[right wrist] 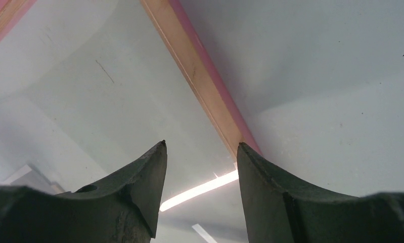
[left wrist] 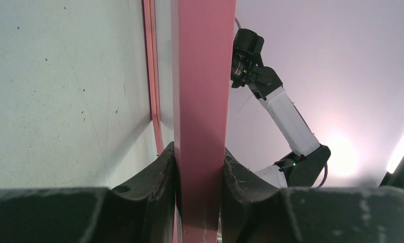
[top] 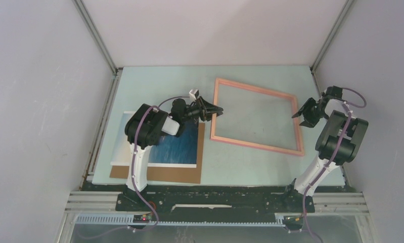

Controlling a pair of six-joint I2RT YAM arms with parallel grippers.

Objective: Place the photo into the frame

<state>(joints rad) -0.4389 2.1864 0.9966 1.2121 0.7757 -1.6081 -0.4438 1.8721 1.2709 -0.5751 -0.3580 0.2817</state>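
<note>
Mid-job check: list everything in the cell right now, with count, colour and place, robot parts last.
frame: one, salmon-pink with a see-through middle, centre-right of the table, its left rail pinched by a gripper
photo: one, blue sea with a white border, face up on the left side, partly hidden by the left arm
cardboard sheet: one, brown, under the photo, showing past its near and right edges
table: one, pale green
walls: pale grey, on three sides
left gripper: one, black, shut on the frame's left rail
right gripper: one, black, open, at the frame's right rail; contact unclear
</note>
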